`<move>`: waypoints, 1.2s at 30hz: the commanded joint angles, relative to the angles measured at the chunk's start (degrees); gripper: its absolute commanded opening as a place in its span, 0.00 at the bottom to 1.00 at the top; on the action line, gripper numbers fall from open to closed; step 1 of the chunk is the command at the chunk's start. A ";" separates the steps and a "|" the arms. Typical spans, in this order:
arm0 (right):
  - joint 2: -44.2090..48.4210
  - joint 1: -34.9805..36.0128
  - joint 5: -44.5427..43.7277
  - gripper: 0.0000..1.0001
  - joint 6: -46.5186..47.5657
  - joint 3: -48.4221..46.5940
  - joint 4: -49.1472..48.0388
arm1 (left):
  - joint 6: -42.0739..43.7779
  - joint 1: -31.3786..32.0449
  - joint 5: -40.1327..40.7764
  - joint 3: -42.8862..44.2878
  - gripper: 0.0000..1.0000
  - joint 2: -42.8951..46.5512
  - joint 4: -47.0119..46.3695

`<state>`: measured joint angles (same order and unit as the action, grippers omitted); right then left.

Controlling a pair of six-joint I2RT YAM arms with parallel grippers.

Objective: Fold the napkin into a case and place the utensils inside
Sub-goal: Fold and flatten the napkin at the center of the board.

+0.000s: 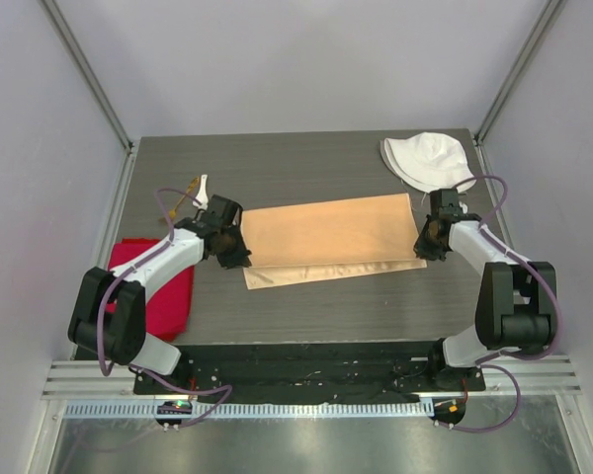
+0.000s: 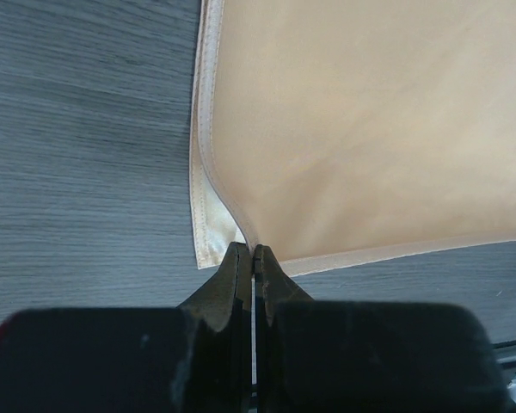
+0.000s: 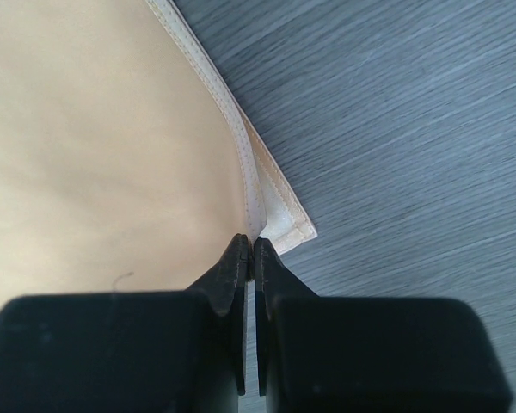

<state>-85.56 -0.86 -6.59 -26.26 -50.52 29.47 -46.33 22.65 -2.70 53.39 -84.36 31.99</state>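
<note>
The peach-orange napkin (image 1: 328,235) lies folded over in the table's middle, its upper layer stopping short of the lower layer's near edge. My left gripper (image 1: 235,252) is shut on the upper layer's near-left corner (image 2: 241,232). My right gripper (image 1: 424,244) is shut on the upper layer's near-right corner (image 3: 256,225). The lower layer's paler corner shows beside each gripper, in the left wrist view (image 2: 208,241) and in the right wrist view (image 3: 288,225). The white spoon (image 1: 202,187) and gold fork (image 1: 187,196) lie at the far left behind my left arm.
A bright red cloth (image 1: 168,286) lies at the near left under my left arm. A white fabric hat (image 1: 427,160) sits at the far right corner. The table (image 1: 316,311) is dark grey wood grain, with white walls around it.
</note>
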 commanded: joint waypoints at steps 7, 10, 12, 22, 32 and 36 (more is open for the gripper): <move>-2.50 -0.19 -1.14 0.01 -0.72 2.01 -2.93 | -0.70 -0.07 -0.46 -3.90 0.00 0.16 -0.61; -3.38 -0.19 -0.88 0.01 -0.98 2.44 -3.63 | -0.87 0.11 -1.34 -4.95 0.00 -0.02 -0.87; -3.91 -0.19 -1.05 0.01 -1.25 2.71 -3.98 | -0.96 0.20 -1.70 -5.13 0.00 -0.63 -1.05; -5.23 -0.19 -1.23 0.01 -1.42 2.71 -4.69 | -0.87 0.81 -0.90 -6.27 0.00 -1.95 -1.58; -5.32 -0.19 -1.15 0.01 -1.51 3.06 -4.78 | -1.40 1.16 -2.05 -5.22 0.00 -2.48 1.41; -5.32 -0.19 -1.15 0.01 -1.42 3.15 -4.78 | -2.71 1.51 -2.66 -3.73 0.00 -0.55 3.34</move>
<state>-89.32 -0.86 -5.91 -27.20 -48.16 25.65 -47.92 23.77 -4.80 47.44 -86.61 32.05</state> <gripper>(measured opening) 0.063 0.023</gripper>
